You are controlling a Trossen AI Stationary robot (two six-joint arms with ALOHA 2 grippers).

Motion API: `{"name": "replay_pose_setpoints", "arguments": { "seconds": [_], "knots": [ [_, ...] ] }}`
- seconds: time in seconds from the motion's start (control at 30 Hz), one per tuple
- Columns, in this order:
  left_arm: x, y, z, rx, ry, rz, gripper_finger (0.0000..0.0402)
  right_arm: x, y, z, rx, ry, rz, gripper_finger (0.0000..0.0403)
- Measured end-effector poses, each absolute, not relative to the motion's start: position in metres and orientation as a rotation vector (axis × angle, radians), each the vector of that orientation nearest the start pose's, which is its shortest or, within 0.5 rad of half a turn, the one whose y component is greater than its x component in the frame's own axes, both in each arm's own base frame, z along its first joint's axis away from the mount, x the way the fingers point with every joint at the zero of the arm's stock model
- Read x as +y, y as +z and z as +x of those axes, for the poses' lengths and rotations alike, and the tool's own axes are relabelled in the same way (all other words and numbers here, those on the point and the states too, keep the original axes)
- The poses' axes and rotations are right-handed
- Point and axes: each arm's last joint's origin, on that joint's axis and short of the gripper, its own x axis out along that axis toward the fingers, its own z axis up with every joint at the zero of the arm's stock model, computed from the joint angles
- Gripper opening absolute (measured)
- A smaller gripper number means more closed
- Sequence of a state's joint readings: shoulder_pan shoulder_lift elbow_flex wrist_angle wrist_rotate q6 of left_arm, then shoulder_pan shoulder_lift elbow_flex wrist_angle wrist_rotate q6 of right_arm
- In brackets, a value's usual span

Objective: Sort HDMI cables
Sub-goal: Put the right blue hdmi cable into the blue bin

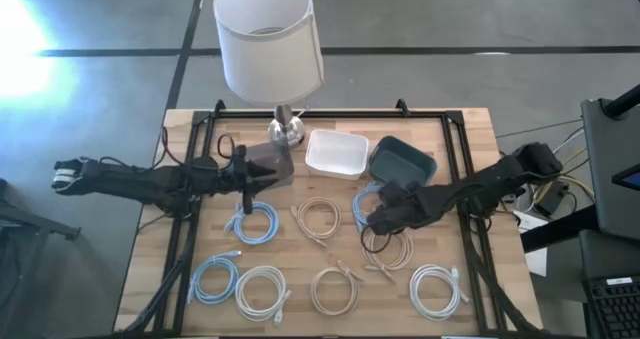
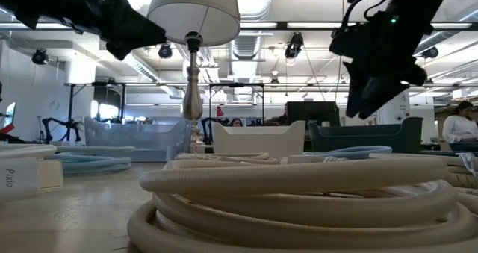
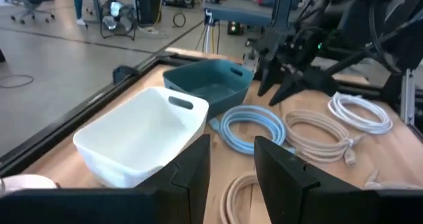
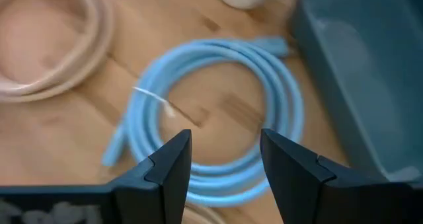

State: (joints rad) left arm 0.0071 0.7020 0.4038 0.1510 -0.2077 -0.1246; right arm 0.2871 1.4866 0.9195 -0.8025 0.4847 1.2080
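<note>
Looking straight down on a wooden table [image 1: 150, 229] with two dark arms reaching in from the sides. Left gripper [image 1: 268, 171] left of centre, beside a clear bin [image 1: 272, 159] by the foot of a white-shaded lamp [image 1: 268, 39]; jaws apart, nothing between them, as seen in the left wrist view [image 3: 231, 164]. Right gripper [image 1: 372, 217] right of centre, hovering over a blue coil [image 1: 362, 207] just below a teal bin [image 1: 402, 162]; jaws parted, holding nothing, the coil lying flat on the wood beneath them in the right wrist view [image 4: 221, 161], blue coil [image 4: 215, 115] filling the middle of that frame. White bin [image 1: 336, 153] between the lamp base and the teal bin, all three bins along the upper part of the table. Remaining cables spread loose across the middle and lower table: blue coil [image 1: 254, 221] at centre left, blue coil [image 1: 214, 279] at lower left, white coil [image 1: 262, 291] to its right, tan coil [image 1: 320, 217] at centre, tan coil [image 1: 335, 289] at lower centre, tan coil [image 1: 388, 249] just below the right gripper, white coil [image 1: 437, 287] at lower right. None of the coils inside a bin. From table height, a tan coil [image 2: 299, 201] fills the foreground, both arms hanging above.
</note>
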Motion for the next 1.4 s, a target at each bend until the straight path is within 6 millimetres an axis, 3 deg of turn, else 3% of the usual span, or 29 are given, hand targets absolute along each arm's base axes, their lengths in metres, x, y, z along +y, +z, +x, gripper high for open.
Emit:
{"name": "replay_pose_setpoints", "arguments": {
  "seconds": [0.17, 0.4, 0.83, 1.4],
  "knots": [
    [0.007, 0.255, 0.166, 0.096, 0.221, -0.113, 0.0122, 0.061, 0.194, 0.247, 1.032, -1.022, 0.622, 0.0176],
    [0.007, 0.266, 0.168, 0.070, 0.220, -0.116, 0.0122, 0.064, 0.172, 0.252, 1.071, -1.133, 0.720, 0.0176],
    [0.007, 0.273, 0.170, 0.062, 0.217, -0.061, 0.0122, 0.067, 0.134, 0.262, 0.943, -1.427, 0.886, 0.0176],
    [0.008, 0.274, 0.170, 0.055, 0.244, -0.020, 0.0122, 0.063, 0.131, 0.272, 0.901, -1.417, 0.907, 0.0176]
  ]
}}
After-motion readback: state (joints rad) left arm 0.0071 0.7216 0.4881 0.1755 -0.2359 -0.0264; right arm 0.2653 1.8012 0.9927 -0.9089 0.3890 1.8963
